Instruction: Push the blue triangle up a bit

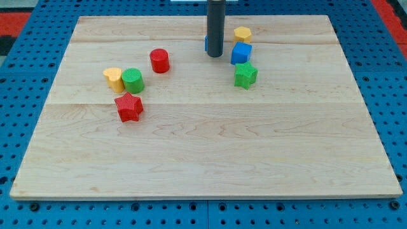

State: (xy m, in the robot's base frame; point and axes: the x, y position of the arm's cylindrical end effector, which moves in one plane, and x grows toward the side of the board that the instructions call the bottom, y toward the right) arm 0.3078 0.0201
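My tip (215, 56) is the lower end of a dark rod that comes down from the view's top centre. A blue block (206, 43), the blue triangle, shows only as a thin sliver at the rod's left edge, mostly hidden behind it. The tip sits just below and in front of this block, seemingly touching it. A blue cube (241, 53) lies just right of the tip.
A yellow block (242, 34) sits above the blue cube, a green star (245, 74) below it. A red cylinder (159, 60) lies left of the tip. A yellow heart (113, 78), a green cylinder (133, 80) and a red star (129, 107) cluster at left on the wooden board (210, 152).
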